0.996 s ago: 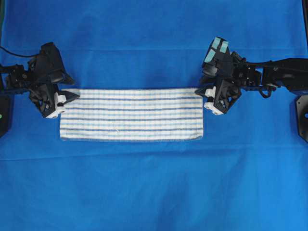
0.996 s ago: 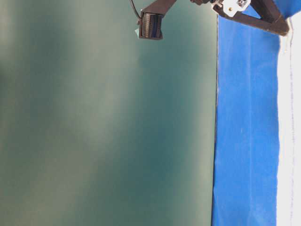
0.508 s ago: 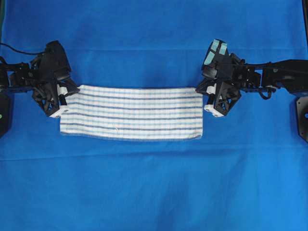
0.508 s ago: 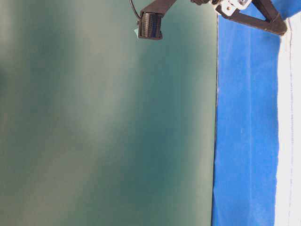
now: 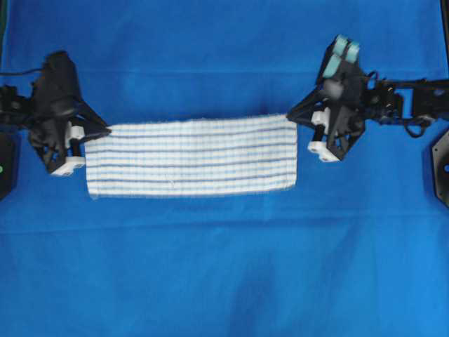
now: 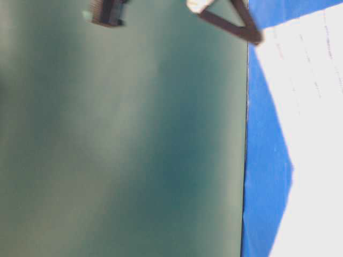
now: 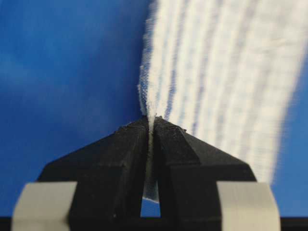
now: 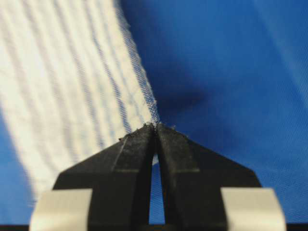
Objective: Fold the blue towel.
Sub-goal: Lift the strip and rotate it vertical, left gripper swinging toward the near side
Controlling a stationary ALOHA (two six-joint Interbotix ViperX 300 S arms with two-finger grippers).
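While the overhead view lists the whole layout, the two wrist views alone settle the grips

Item 1: rectangular white woven towel with thin dark-blue and light-blue stripes (image 5: 191, 156), a long band lying across the middle of the solid-blue cloth covering the table (image 5: 224, 267); its near long edge rests on that cloth, its far corners sit at the two grippers.

Item 2: left gripper (image 5: 105, 130), black with white blocks, at the towel's far left corner. Left wrist view: black fingers (image 7: 126, 154) pressed together on the towel's edge (image 7: 211, 86), cloth showing in the slit between them and stretching away taut.

Item 3: right gripper (image 5: 291, 117), black with pale-green tape on its top, at the far right corner. Right wrist view: fingers (image 8: 134, 154) clamped on the towel's corner (image 8: 62, 86), the fabric running off to the left.

Item 4: table-level view, blurred: mostly a dark green backdrop (image 6: 123, 139), a strip of blue cloth, a broad overexposed white area of towel (image 6: 311, 134) and a dark finger (image 6: 230, 24) at the top edge; which gripper it belongs to cannot be told
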